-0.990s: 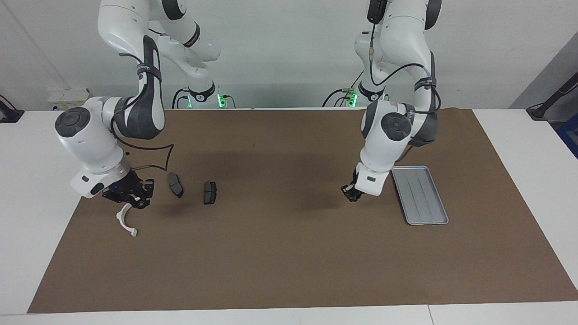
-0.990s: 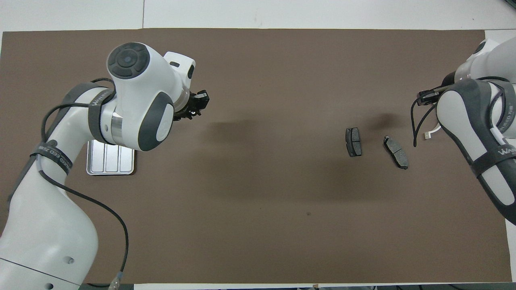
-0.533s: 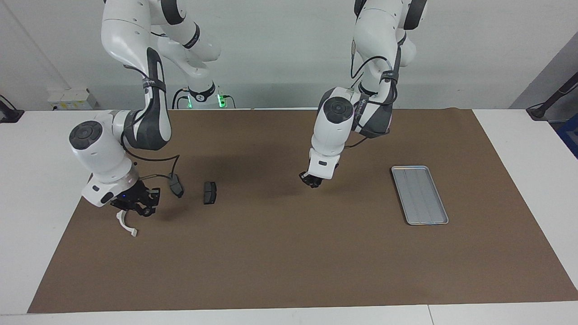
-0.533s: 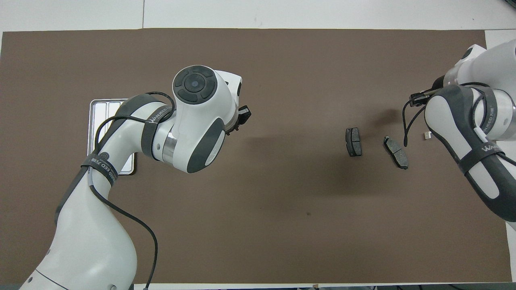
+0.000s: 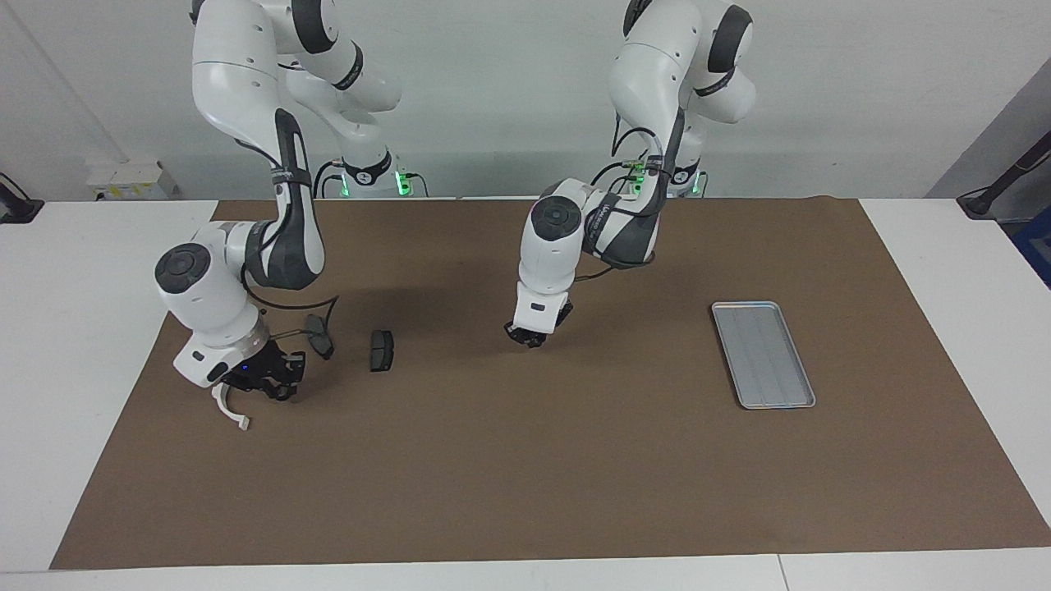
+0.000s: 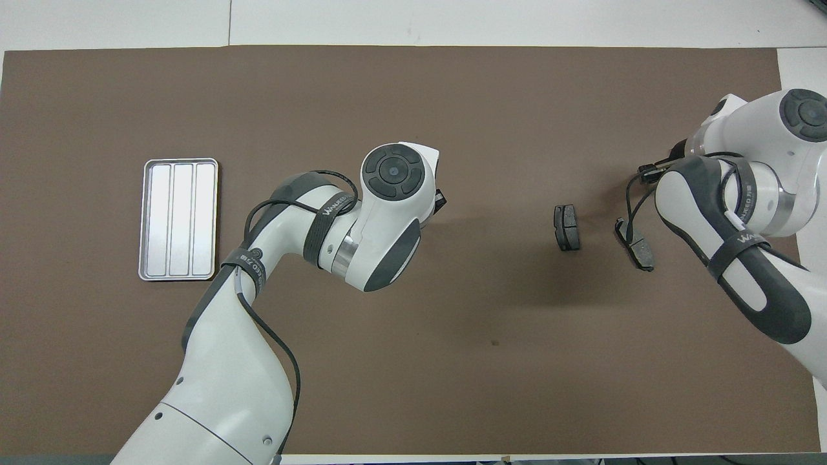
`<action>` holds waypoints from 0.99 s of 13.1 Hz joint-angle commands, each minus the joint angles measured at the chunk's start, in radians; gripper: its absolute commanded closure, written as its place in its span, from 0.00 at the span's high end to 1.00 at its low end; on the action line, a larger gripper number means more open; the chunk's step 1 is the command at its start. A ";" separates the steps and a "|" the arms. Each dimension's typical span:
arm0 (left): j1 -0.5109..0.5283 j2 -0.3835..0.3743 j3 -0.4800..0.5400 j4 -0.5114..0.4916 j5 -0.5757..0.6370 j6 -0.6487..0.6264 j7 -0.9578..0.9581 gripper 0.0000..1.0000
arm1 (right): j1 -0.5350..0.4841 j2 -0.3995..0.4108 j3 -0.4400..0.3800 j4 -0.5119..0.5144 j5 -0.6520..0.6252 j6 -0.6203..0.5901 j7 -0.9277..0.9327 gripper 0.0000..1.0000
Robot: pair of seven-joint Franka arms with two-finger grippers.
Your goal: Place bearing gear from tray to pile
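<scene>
Facing view takes in a white surface (image 5: 74, 345) under a brown mat (image 5: 525, 484), with the left arm (image 5: 566, 234) reaching out over the mat's middle and the right arm (image 5: 205, 287) bent low at its own end. The tray (image 5: 764, 353) lies flat toward the left arm's end, its ribbed floor bare, so the bearing gear is no longer there. The pile sits well apart at the right arm's end: two dark brake pads (image 5: 382, 350) (image 5: 319, 335) side by side, and a white bracket (image 5: 230, 410) farther from the robots. The left jaws are mostly closed, pointing down over open mat between tray and pile. No gear shows in them, but being stopped slightly open in mid-crossing suggests a small part is pinched there. The right jaws hang low just beside the bracket, and I cannot tell whether they are open. A second ago the left arm stood beside the tray. It has since swung part of the way toward the pile, while the right arm has edged slightly toward the pads.
</scene>
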State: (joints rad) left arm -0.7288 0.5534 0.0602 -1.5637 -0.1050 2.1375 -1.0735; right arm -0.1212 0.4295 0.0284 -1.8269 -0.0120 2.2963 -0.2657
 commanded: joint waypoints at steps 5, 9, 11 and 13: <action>-0.015 0.036 0.018 0.030 0.008 0.005 -0.020 0.03 | 0.002 0.008 0.002 -0.020 0.007 0.037 0.003 0.14; -0.014 0.036 0.020 -0.009 0.010 0.038 -0.020 0.03 | 0.002 0.008 0.002 -0.018 0.007 0.035 0.003 0.65; -0.012 0.034 0.020 -0.019 0.010 0.048 -0.020 0.03 | 0.002 0.000 0.002 -0.017 0.009 0.028 0.005 0.81; -0.012 0.033 0.021 -0.038 0.011 0.059 -0.022 0.03 | 0.003 -0.011 0.004 -0.012 0.007 0.015 0.006 0.83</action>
State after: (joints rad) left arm -0.7288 0.5916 0.0680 -1.5702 -0.1035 2.1648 -1.0775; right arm -0.1199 0.4404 0.0287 -1.8307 -0.0120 2.3073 -0.2653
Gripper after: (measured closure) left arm 0.762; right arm 0.198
